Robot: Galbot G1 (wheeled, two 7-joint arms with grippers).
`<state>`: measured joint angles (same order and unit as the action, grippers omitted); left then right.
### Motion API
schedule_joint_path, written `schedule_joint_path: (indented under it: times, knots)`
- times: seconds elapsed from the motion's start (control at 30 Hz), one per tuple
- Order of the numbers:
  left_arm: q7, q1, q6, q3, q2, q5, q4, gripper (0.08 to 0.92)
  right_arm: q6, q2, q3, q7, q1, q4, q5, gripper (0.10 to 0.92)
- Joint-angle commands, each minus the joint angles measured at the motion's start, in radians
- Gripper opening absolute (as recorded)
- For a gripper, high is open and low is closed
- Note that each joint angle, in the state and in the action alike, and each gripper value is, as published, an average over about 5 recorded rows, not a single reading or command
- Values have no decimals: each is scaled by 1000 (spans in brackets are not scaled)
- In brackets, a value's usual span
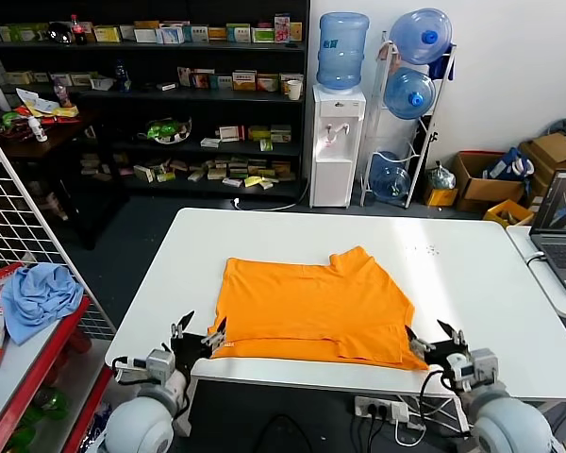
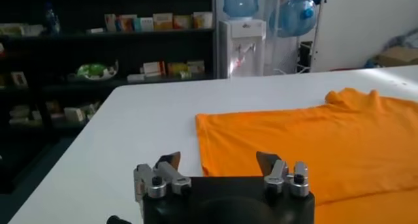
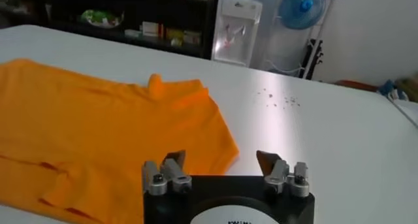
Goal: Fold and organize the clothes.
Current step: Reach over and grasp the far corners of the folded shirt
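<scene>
The soft, bright orange short-sleeved shirt point(image 1: 311, 307) lies flat on the white counter point(image 1: 472, 283), long side running between the left gripper point(image 1: 196, 332) and right gripper point(image 1: 430, 336), both with fingers apart, one at each near corner, equally close.

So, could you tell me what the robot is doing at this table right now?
It is set up to fold the orange shirt, which lies on the white table, already partly folded. The left gripper and right gripper sit open at the shirt's two near corners. Neither holds any fabric.
</scene>
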<state>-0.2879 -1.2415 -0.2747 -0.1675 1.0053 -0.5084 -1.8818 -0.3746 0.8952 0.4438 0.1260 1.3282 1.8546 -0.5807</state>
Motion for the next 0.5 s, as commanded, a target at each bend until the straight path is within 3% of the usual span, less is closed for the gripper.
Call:
schedule_joint_path:
  times: [0.03,0.23,0.5]
  knots:
    - [28,426,29,139,48,-61,336,813,45,28,-159,-89,-453,-345,-60,811]
    - [49,599,23,213,105,-105,538,822,25,110,-256,-188,-677,-563,-56,822]
    - [110,726,-3,243,187,-97,783,823,32,211,-312,-285,-819,-828,-16,823]
